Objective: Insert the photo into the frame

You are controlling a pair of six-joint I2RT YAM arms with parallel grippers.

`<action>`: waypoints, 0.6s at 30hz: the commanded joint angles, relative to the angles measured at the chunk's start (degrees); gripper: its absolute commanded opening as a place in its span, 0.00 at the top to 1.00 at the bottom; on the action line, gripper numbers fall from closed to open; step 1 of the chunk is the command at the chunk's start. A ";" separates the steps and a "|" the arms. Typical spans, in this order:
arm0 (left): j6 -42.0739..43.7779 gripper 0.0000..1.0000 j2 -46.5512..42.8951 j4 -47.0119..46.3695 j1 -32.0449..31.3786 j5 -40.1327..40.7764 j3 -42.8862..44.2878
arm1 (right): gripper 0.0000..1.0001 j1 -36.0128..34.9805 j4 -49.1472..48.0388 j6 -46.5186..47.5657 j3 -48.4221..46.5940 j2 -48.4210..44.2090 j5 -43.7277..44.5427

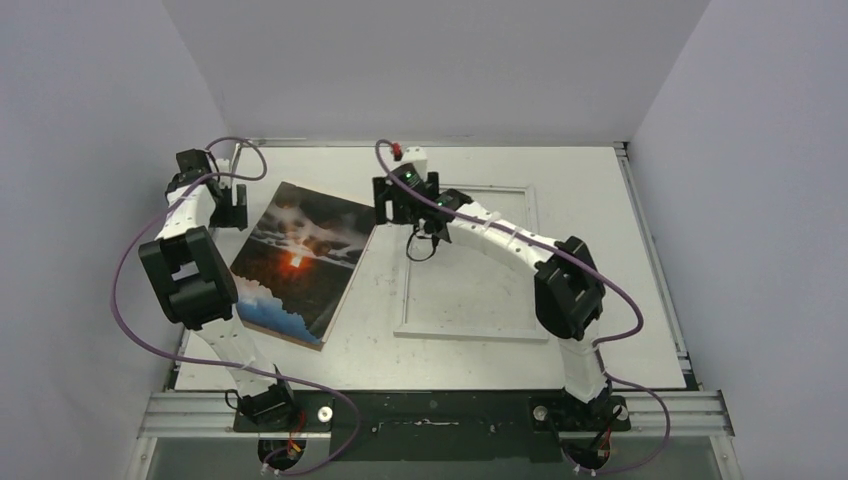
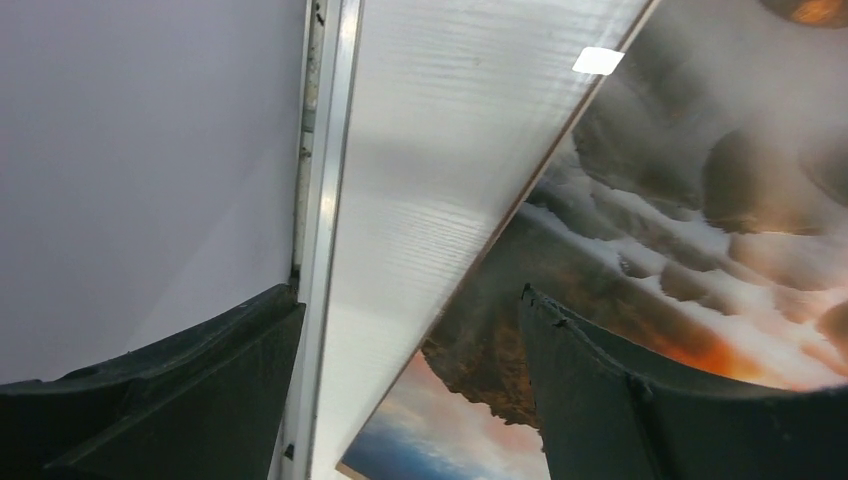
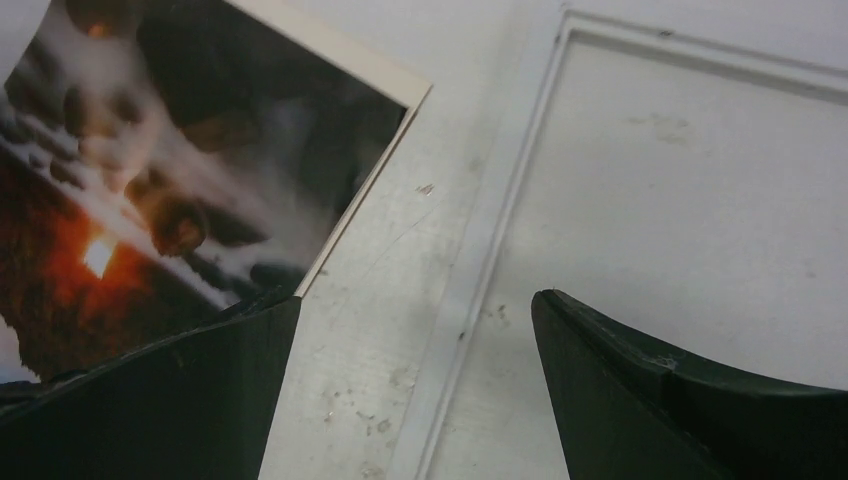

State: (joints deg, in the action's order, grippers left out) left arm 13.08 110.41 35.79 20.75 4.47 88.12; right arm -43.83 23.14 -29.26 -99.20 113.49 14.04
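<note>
Looking from the top view: the photo (image 1: 300,262) lies flat on the white table (image 1: 600,260), left of centre and skewed, with its far corner pointing at the frame (image 1: 470,335). The sunset side is up, with an orange sun mid-print, grey clouds above it and a blue band at the near end. A thin brown edge shows along its near side. The frame sits right of centre, square to the table. It is close to the photo, with no overlap.

The left gripper (image 2: 410,290) is at the photo's far-left edge. Its jaws are wide apart and hold nothing. In the wrist view the photo's edge runs diagonally between the fingers (image 2: 640,400), with bare table and the wall rail on the other side. I can't tell whether a finger touches the print.

The right gripper (image 3: 415,298) hangs over the gap between the photo's far corner and the frame's left rail. Its jaws are also wide apart and hold nothing, and the rail runs between the fingers (image 3: 190,400).

I can't read any text or label in any view. There is a green LED (image 1: 407,177) on the right wrist.
</note>
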 commanded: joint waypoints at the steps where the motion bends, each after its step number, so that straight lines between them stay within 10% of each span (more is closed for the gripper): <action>1: 3.48 0.24 0.55 -4.60 0.52 5.62 -0.55 | 0.10 -6.32 3.24 -1.45 -4.42 2.96 0.19; 18: 9.23 0.33 0.56 -18.37 0.49 16.87 -13.68 | 0.10 -13.91 1.24 -5.15 -0.90 9.05 -2.60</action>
State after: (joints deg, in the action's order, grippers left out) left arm 21.56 111.04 20.43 20.84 21.06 76.03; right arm -57.04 26.63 -32.69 -102.08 123.92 12.36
